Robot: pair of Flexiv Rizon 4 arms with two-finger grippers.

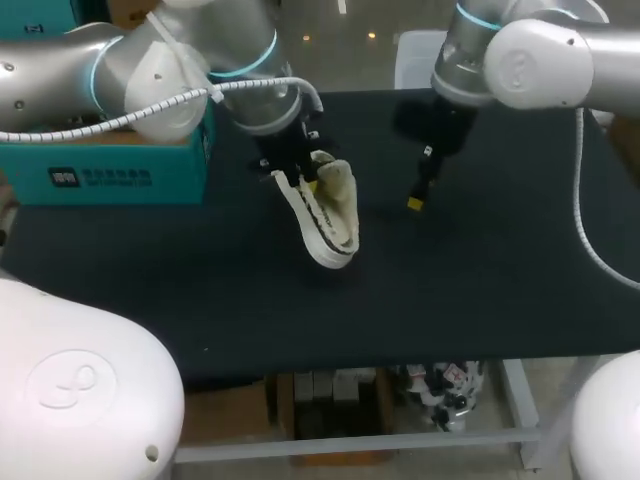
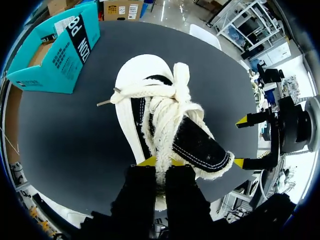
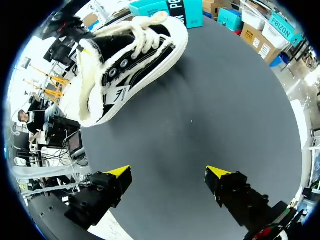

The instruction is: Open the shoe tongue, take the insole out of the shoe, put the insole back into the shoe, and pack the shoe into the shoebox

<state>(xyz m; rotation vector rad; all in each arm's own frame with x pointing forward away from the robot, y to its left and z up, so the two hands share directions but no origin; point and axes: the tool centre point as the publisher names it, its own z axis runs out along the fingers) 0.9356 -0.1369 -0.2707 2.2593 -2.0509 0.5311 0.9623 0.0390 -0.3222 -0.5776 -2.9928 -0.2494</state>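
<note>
A black-and-white sneaker point(image 1: 328, 212) with fleecy white lining hangs tilted from my left gripper above the black table point(image 1: 480, 280). My left gripper point(image 1: 300, 172) is at its upper end. In the left wrist view the left gripper point(image 2: 161, 162) is shut on the shoe's fleecy tongue point(image 2: 162, 145), with the laces point(image 2: 165, 92) bunched ahead of it. My right gripper point(image 1: 418, 195) hangs open to the right of the shoe, apart from it. In the right wrist view the open right gripper point(image 3: 169, 174) holds nothing and the sneaker point(image 3: 131, 52) hangs ahead. No insole shows.
The teal shoebox point(image 1: 110, 172) stands at the table's back left, behind my left arm, and shows as the shoebox point(image 2: 52, 50) past the shoe's toe. A white container point(image 1: 415, 55) sits beyond the back edge.
</note>
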